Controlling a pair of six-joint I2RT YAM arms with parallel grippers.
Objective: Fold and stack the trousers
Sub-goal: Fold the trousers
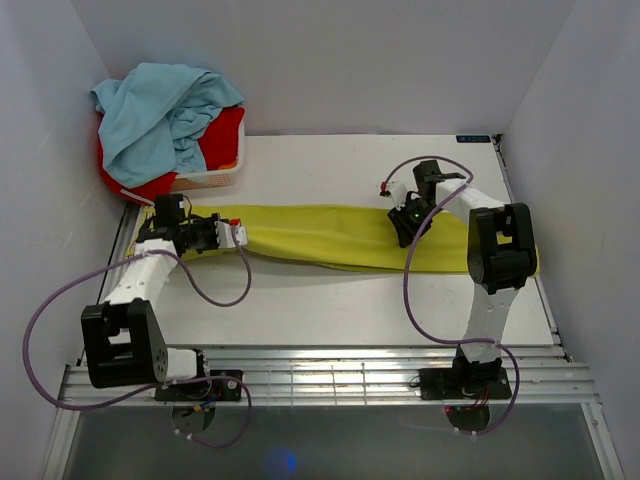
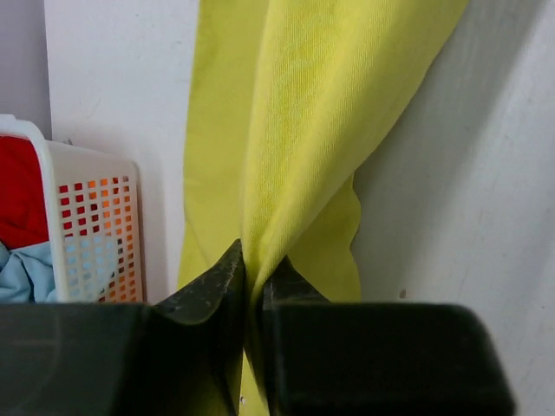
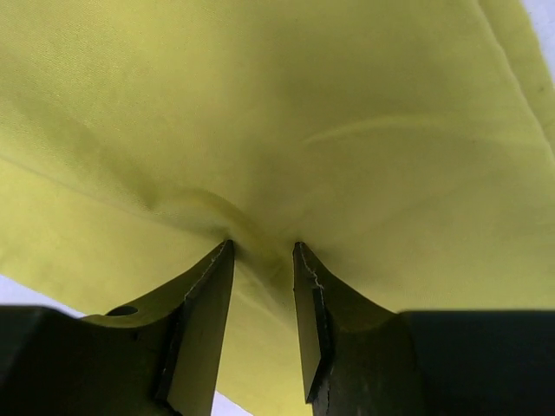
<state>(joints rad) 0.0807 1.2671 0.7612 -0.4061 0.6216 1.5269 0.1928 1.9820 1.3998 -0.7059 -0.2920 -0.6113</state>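
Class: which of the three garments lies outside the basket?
The yellow-green trousers, stretched across the table; the blue garment and red garment fill the basket.

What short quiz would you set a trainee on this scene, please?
1. True or false: the left gripper is shut on a fold of the trousers.
2. Where does the basket holding the light blue garment stand?
A. At the far left corner of the table
B. Between the two arm bases
C. At the near right corner
3. Which gripper has its jaws apart, tips pressed on the yellow-green cloth with a ridge rising between them?

Key: 1 true; 2 A; 3 the right gripper.
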